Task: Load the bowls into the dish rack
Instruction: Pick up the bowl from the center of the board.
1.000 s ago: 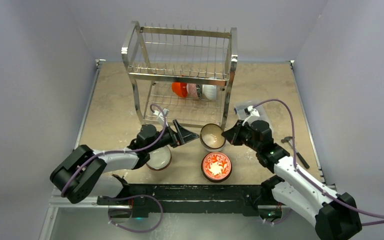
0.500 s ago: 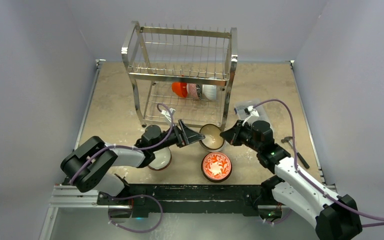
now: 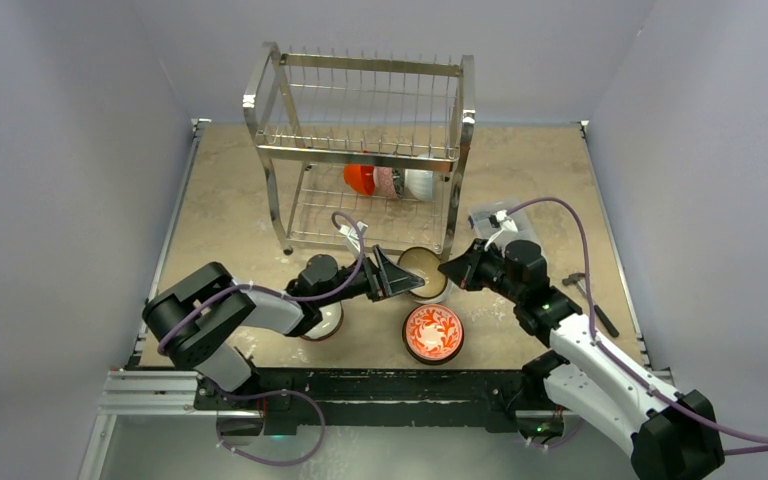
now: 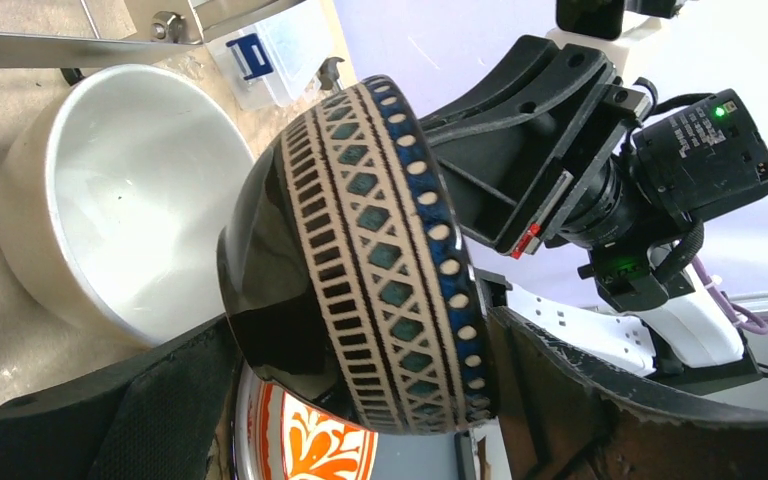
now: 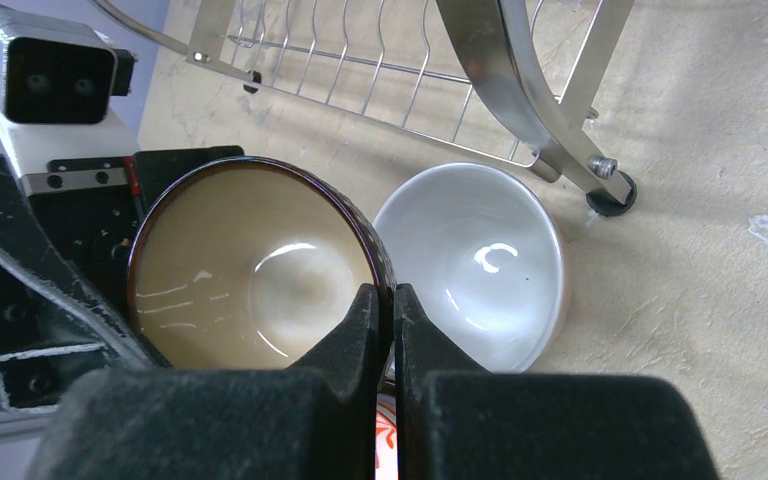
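- My right gripper (image 5: 385, 297) is pinched tight on the rim of the blue patterned bowl (image 4: 380, 250), which is held about upright; so thin a hold could pivot or slip
- My left gripper (image 4: 360, 385) stands wide, straddling that bowl; contact I cannot tell; if right lets go before left clamps, the bowl drops
- Just below sit the white bowl (image 5: 480, 260) and the red-and-white floral bowl (image 4: 310, 450); a fall would strike them
- Just beyond, a dish rack (image 5: 505, 90) leg; a careless swing could clip it

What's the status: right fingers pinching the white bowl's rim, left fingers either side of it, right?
No. The right fingers pinch the brown bowl's rim; the white bowl sits beside it, as the right wrist view shows.
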Available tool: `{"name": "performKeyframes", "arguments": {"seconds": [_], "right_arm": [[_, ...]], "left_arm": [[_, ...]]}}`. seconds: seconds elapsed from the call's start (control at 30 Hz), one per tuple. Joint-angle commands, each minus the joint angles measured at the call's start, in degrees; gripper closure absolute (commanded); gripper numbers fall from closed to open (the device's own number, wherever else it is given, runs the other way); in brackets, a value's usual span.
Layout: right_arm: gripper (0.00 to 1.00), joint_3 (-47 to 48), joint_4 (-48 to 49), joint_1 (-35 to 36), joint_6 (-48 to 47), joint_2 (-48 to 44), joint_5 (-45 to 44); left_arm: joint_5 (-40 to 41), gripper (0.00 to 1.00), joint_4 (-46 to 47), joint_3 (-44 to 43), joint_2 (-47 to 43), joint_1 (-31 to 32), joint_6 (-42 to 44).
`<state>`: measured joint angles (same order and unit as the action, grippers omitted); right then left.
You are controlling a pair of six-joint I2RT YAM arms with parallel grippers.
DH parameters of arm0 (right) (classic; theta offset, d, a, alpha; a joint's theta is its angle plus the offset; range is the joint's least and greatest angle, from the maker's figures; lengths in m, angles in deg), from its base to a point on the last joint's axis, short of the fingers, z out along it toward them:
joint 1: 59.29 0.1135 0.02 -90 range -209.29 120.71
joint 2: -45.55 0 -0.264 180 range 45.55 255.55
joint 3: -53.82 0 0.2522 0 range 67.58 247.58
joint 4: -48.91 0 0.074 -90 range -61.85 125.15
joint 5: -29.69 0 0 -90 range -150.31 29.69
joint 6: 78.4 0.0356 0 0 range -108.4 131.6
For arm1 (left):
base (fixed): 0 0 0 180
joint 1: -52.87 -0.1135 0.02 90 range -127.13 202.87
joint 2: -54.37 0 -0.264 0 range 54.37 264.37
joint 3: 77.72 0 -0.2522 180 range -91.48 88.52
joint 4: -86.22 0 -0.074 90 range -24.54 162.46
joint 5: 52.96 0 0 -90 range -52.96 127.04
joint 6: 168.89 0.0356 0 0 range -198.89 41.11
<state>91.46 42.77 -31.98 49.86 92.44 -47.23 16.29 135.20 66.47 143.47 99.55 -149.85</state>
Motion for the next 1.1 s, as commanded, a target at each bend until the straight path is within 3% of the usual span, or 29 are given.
{"name": "performKeyframes", "arguments": {"seconds": [0.0, 0.23, 0.57, 0.63, 0.9, 1.07], "right_arm": [[1.00, 4.00, 5.57, 0.01, 1.82, -1.52, 2.20], [1.00, 3.37, 5.40, -0.02, 1.86, -2.09, 2.13], [0.98, 4.01, 4.41, 0.01, 0.92, -1.52, 1.77], [0.88, 4.11, 4.22, -0.05, 0.80, -1.57, 1.69], [0.53, 4.29, 3.73, -0.01, 0.34, -1.42, 1.58], [0.43, 4.40, 3.58, 0.01, -0.02, -1.27, 1.60]], "left_arm": [[0.48, 0.13, 8.63, -1.57, 2.97, 0.47, -3.11], [-0.76, 0.32, 19.78, -1.34, 7.89, 0.65, -8.13], [-0.78, 0.60, 15.49, -2.02, 6.33, 0.63, -6.50], [-0.78, 0.72, 14.09, -2.27, 5.78, 0.68, -5.79], [0.16, 1.00, 5.24, -3.14, 1.71, 0.63, -1.10], [1.40, 1.00, -1.18, -3.60, -1.03, 0.61, 2.65]]}}
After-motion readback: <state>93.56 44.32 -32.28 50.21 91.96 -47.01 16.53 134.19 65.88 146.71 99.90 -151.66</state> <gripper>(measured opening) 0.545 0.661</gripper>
